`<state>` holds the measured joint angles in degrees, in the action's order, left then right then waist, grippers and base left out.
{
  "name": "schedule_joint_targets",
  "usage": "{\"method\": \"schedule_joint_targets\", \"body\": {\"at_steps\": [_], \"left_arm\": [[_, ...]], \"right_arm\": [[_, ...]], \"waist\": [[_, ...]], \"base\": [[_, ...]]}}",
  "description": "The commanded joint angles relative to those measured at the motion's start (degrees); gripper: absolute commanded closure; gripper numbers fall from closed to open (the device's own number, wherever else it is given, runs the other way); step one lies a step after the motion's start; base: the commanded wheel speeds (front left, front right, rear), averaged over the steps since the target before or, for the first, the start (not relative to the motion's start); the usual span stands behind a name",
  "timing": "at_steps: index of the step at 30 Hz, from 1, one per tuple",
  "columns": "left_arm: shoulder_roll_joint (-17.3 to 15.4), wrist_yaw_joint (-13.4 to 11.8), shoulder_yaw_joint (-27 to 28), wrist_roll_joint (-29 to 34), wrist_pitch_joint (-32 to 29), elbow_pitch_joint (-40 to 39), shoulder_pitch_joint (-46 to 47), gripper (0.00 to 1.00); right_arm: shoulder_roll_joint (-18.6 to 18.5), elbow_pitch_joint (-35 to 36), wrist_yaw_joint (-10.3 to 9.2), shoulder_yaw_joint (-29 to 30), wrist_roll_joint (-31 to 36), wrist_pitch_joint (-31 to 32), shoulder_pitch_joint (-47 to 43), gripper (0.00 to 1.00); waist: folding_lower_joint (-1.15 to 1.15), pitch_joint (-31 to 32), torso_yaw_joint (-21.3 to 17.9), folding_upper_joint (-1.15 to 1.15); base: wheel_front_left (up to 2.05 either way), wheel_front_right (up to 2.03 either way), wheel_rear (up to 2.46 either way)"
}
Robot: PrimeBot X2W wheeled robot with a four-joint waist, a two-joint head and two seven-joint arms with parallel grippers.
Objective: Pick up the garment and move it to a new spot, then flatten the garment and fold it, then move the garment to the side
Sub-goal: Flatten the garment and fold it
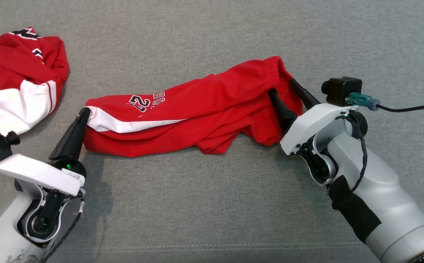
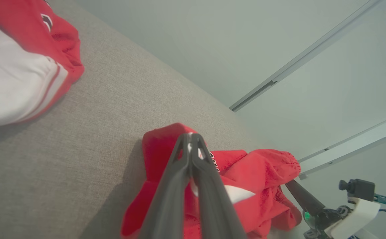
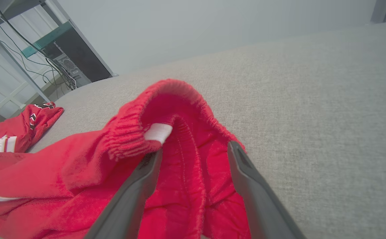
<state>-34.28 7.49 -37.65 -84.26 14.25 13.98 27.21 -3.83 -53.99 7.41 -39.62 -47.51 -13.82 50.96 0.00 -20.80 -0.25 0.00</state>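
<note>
**A:** Where's the garment?

**B:** The garment [image 1: 197,113] is a pair of red shorts. It's stretched left to right across the middle of the grey cloth surface [image 1: 212,204], rumpled, not flat. A white stripe [image 1: 124,125] runs along its left part.

**A:** Any text?

**B:** The print [image 1: 144,101] reads "27" in black with a white outline. "BU" is next to it, and the rest is lost in a fold. It's sideways from the head view. There's a white tag [image 3: 158,132] inside the waistband [image 3: 179,88], but I can't read any writing on it.

**A:** Left gripper?

**B:** The left gripper [image 1: 85,110] is at the garment's left end. Its fingers are pressed together on the hem corner where the stripe ends. In the left wrist view, white cloth shows between them.

**A:** Right?

**B:** The right gripper [image 1: 281,86] is at the right end, at the waistband, with fingers spread wide and nothing pinched. One tip is tucked behind the waistband fold, the other sits at the cloth's outer edge.

**A:** Anything else?

**B:** A second red garment [image 1: 18,80] is bunched at the far left, apart from the shorts. It has a white panel and lettering too crumpled to read. A black cable [image 1: 412,107] runs off right from the right wrist.
</note>
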Motion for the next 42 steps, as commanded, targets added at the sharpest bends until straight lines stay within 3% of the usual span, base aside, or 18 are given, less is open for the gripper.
{"method": "schedule_joint_targets", "body": {"at_steps": [1, 9, 16, 21, 35, 42], "left_arm": [[-2.43, 0.0, 2.99, 0.39, 0.71, -0.78, 0.92, 1.0], [-1.52, 0.0, 4.61, 1.24, 0.73, -1.25, -1.48, 1.0], [-1.24, 0.0, 4.3, 0.94, 0.74, -2.17, -1.84, 1.0], [-0.73, 0.0, 3.97, 0.62, 0.74, -2.18, -2.1, 1.0], [-0.35, 0.0, 4.33, 0.73, 0.74, -2.03, -3.31, 1.0], [-0.22, 0.0, 3.95, 0.51, 0.74, -2.14, -3.2, 1.0]], "right_arm": [[0.94, 1.7, 0.08, -0.56, 1.38, -0.89, -0.17, 0.0], [0.95, 2.05, 0.08, -4.17, 11.44, -1.13, -1.64, 0.0], [0.67, -4.83, 0.08, 0.3, 31.97, -1.17, 4.89, 0.0], [0.88, -6.26, 0.08, 2.66, 39.95, -0.18, 4.66, 0.0], [0.94, 3.54, 0.08, 2.87, 45.94, 1.72, -2.75, 0.0], [0.94, 8.3, 0.08, 6.15, 49.06, 1.82, -3.98, 0.0]], "waist": [[0.0, 0.53, -0.65, 0.0], [0.0, 1.46, -1.34, 0.0], [0.0, 0.74, 0.72, 0.0], [0.0, 0.98, 1.87, 0.0], [0.0, 1.97, 1.27, 0.0], [0.0, 1.78, 1.53, 0.0]], "base": [[0.0, 0.0, 0.0], [0.0, 0.0, 0.0], [0.0, 0.0, 0.0], [0.0, 0.0, 0.0], [0.0, 0.0, 0.0], [0.0, 0.0, 0.0]]}}
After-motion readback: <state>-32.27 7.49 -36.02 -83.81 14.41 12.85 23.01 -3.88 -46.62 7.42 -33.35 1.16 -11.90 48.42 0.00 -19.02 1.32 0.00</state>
